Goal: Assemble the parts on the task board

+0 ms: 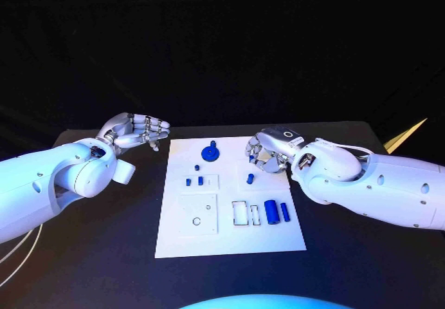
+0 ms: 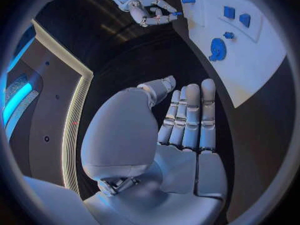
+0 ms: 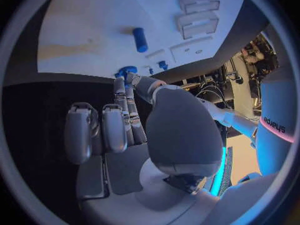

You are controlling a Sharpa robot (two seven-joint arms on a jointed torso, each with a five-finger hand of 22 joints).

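The white task board [image 1: 232, 238] lies in the middle of the black table. On it are a round blue part [image 1: 210, 153] at the far edge, small blue pieces [image 1: 188, 182], a short blue cylinder [image 1: 250, 178] and a larger blue cylinder [image 1: 271, 211] beside white frames [image 1: 239, 212]. My left hand [image 1: 134, 132] hovers over the table past the board's far left corner, fingers loosely apart, holding nothing [image 2: 187, 120]. My right hand [image 1: 264, 154] hangs over the board's far right part, fingers half curled and holding a small blue piece, close to the short cylinder [image 3: 140, 39].
Bare black table [image 1: 102, 244] surrounds the board on all sides. A yellow strip [image 1: 408, 134] marks the table's far right corner. The board's near half [image 1: 232, 248] carries the white frames and the larger blue cylinder.
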